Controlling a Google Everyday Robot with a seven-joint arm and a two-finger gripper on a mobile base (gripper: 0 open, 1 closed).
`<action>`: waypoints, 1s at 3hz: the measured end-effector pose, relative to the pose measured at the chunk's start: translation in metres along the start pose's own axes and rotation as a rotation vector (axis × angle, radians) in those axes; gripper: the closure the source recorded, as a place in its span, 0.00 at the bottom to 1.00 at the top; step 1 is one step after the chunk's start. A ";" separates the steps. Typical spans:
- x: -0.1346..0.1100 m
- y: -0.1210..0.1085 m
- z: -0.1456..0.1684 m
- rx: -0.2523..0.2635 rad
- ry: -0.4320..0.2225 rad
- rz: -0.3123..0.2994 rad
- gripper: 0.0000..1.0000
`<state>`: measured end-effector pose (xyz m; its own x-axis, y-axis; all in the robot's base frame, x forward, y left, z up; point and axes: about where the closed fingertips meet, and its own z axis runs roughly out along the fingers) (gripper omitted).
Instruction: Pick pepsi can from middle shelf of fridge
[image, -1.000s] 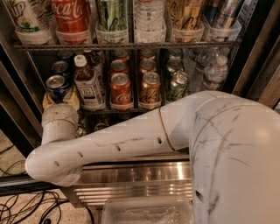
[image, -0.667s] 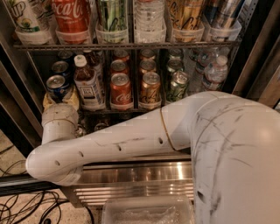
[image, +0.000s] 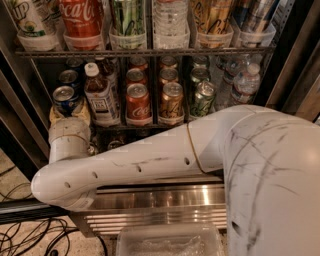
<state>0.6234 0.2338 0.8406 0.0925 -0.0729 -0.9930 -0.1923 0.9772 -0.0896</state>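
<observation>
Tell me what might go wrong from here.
The gripper sits low against the pepsi can at the middle shelf's left end, so a low hold might let the can tip.
The white-capped bottle stands right beside the can; pulling out could knock it.
The arm lies across the fridge front and may catch the shelf rail.

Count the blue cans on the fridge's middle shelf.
3, lined up at far left: the front pepsi can just above the gripper, a second can behind it, a third can dimly at the back. More may be hidden.
</observation>
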 end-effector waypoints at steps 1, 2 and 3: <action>-0.012 -0.004 -0.002 -0.031 -0.001 0.066 1.00; -0.022 -0.009 -0.003 -0.048 -0.006 0.116 1.00; -0.028 -0.013 -0.005 -0.065 -0.004 0.148 1.00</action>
<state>0.6180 0.2224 0.8692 0.0620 0.0719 -0.9955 -0.2668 0.9623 0.0529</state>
